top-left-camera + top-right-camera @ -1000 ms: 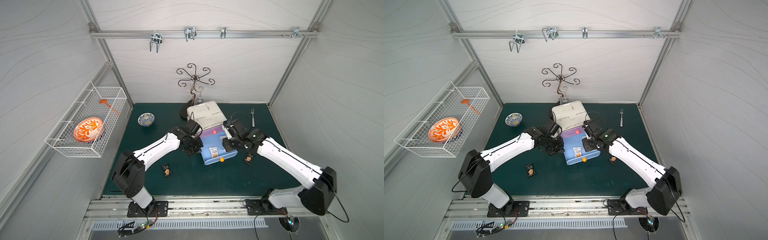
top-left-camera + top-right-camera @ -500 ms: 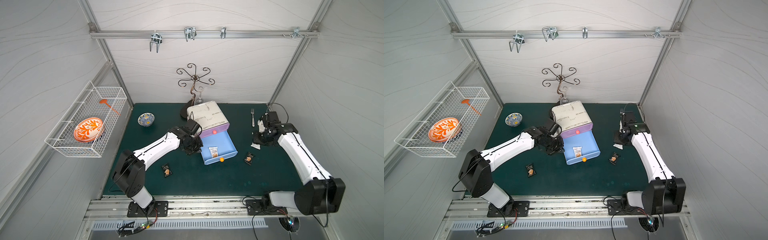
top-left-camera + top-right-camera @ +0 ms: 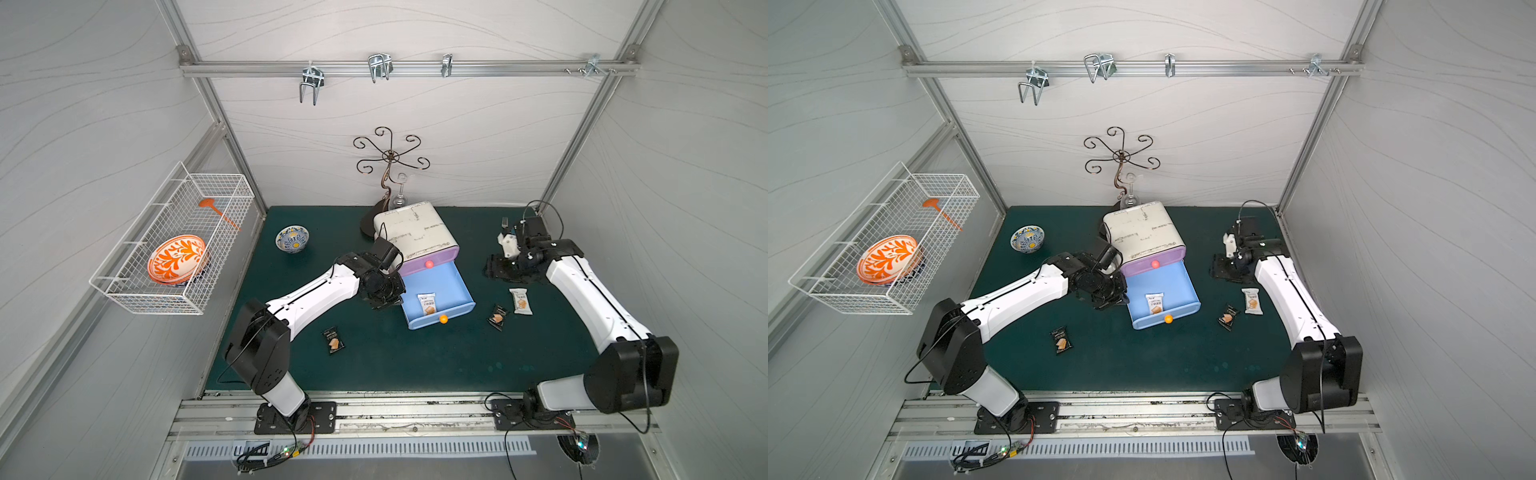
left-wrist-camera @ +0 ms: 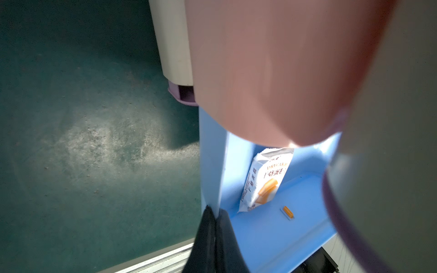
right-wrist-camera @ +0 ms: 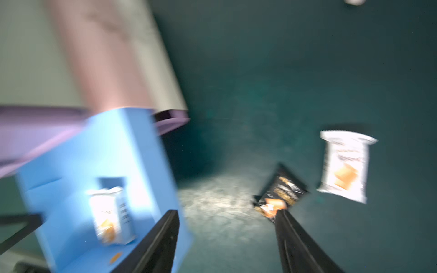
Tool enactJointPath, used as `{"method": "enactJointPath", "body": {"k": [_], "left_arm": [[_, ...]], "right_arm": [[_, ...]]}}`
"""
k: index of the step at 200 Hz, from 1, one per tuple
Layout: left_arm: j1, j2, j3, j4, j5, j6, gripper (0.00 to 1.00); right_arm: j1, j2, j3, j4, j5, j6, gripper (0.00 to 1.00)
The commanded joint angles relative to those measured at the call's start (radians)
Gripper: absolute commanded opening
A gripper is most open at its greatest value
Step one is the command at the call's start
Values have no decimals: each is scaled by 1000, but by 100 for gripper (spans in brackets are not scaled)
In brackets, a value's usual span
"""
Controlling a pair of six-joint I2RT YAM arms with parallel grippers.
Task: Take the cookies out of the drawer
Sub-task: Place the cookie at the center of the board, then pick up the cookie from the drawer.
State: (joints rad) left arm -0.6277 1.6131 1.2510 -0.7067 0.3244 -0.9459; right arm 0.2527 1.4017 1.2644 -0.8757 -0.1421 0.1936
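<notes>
Drawer: the blue drawer [image 3: 455, 282] stands open under the white cabinet [image 3: 415, 232]; the purple drawer [image 3: 432, 257] above it is shut.
Cookies inside: 1 white packet [image 3: 428, 304] lies flat on the drawer floor, near the front wall.
Cookies outside: 3 lie on the green desk [image 3: 374, 365]. A second white packet [image 3: 520, 300] and a black packet [image 3: 498, 318] lie just beside each other to the right of the drawer. The other black packet [image 3: 333, 340] lies alone off the drawer's left front corner.
Left pincer [image 4: 211, 209]: pressed together on the rim of the drawer's left side wall.
Right pincer [image 5: 227, 212]: spread, nothing between its fingers, above the desk to the right of the cabinet and apart from the 2 packets there.
Right wrist view: smeared, so print on the packets is unreadable.
Bowl [image 3: 292, 241]: on the desk, well apart from the drawer, toward the back left.
</notes>
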Motion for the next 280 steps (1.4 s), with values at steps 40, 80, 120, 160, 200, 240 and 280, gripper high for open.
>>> {"method": "enactJointPath", "body": {"k": [40,80,120,160,200,240,280], "left_arm": [[17,19,68,98,-7,16,0],[17,16,62,101,-7,15,0],[21,17,66,98,-5,16,0],[23,18,61,99,-4,16,0],[23,18,62,101,0,18,0],[25,10,60,110,15,15,0],[25,-38,60,59,5,36,33]], "right_arm": [[136,37,-26,68,-71,21,58],[177,85,-25,36,-10,-36,50],[193,122,-36,46,28,-44,39],[211,149,-31,48,95,-54,28],[221,163,-24,50,137,-60,11],[222,186,18,50,132,-48,0],[223,224,76,31,118,-44,0]]}}
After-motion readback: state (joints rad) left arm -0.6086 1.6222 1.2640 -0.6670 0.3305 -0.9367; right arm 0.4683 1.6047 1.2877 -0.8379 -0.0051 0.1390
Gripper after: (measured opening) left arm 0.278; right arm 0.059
